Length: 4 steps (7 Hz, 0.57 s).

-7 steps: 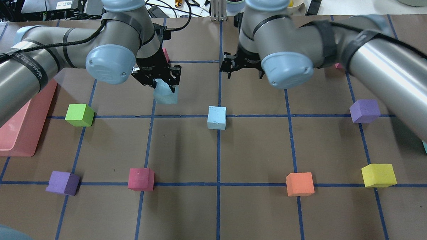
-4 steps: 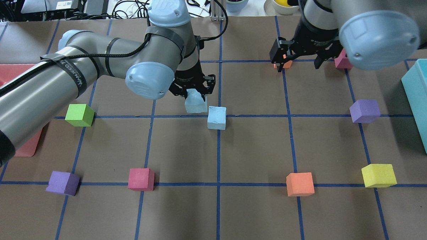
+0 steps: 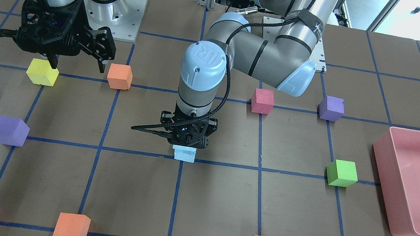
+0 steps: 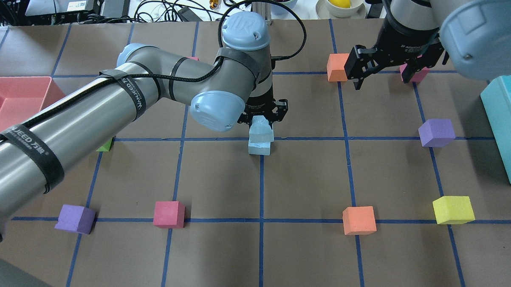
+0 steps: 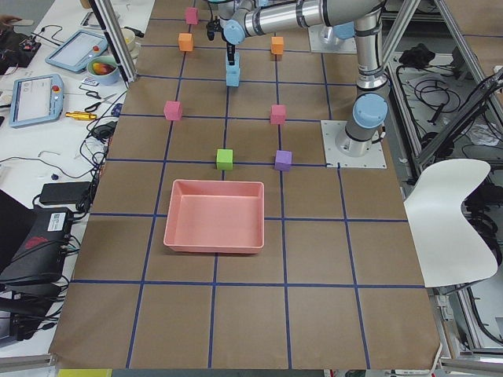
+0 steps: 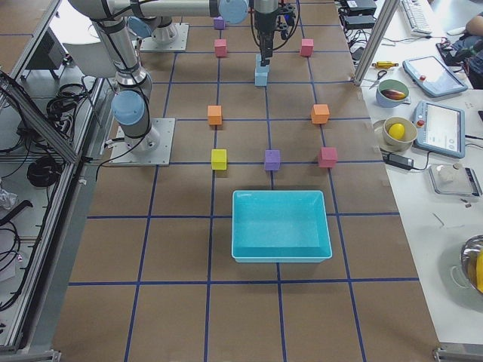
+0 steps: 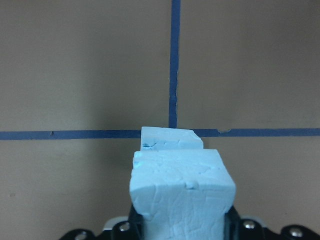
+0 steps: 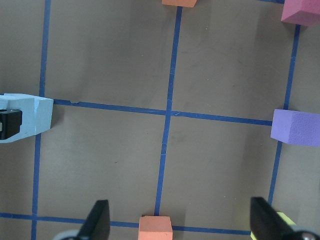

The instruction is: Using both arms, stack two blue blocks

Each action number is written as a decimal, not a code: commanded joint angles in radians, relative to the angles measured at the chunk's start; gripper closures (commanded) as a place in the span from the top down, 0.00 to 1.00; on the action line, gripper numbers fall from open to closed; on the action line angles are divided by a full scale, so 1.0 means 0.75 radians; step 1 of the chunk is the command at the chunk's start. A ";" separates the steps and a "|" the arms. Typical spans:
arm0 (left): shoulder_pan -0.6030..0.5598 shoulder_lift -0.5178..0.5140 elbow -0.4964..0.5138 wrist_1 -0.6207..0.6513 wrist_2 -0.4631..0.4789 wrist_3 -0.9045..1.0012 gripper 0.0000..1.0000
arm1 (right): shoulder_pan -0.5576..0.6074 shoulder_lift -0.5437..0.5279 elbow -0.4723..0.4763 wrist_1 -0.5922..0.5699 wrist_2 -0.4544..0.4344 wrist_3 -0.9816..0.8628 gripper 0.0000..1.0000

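Observation:
My left gripper (image 4: 262,117) is shut on a scuffed sky-blue block (image 4: 261,129) and holds it right over the second blue block (image 4: 259,148) at the table's centre crossing. The held block sits on or just above the lower one; I cannot tell if they touch. In the left wrist view the held block (image 7: 182,195) fills the bottom and the lower block (image 7: 172,139) peeks out beyond it. My right gripper (image 4: 383,79) is open and empty at the far right, between an orange cube (image 4: 337,66) and a pink cube (image 4: 417,75). It also shows in the front view (image 3: 77,65).
A pink tray (image 4: 10,96) lies at the left edge and a teal bin (image 4: 507,127) at the right edge. Purple (image 4: 436,133), yellow (image 4: 453,210), orange (image 4: 359,220), pink (image 4: 169,214) and purple (image 4: 75,218) cubes stand on the grid.
My left arm has carried the blue block to the right, from beside the second blue block to directly over it. My right arm has drawn back to the far right, still open.

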 commanded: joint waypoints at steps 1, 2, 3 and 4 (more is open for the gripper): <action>-0.002 -0.018 -0.003 0.003 0.010 0.002 0.06 | 0.009 0.078 -0.114 0.023 0.025 0.102 1.00; -0.004 -0.020 -0.014 0.001 0.010 0.000 0.10 | 0.013 0.099 -0.141 0.058 0.025 0.129 1.00; -0.005 -0.028 -0.014 0.001 0.010 0.000 0.17 | 0.013 0.099 -0.137 0.058 0.027 0.130 1.00; -0.009 -0.038 -0.014 0.005 0.010 -0.012 0.73 | 0.015 0.099 -0.137 0.058 0.029 0.130 1.00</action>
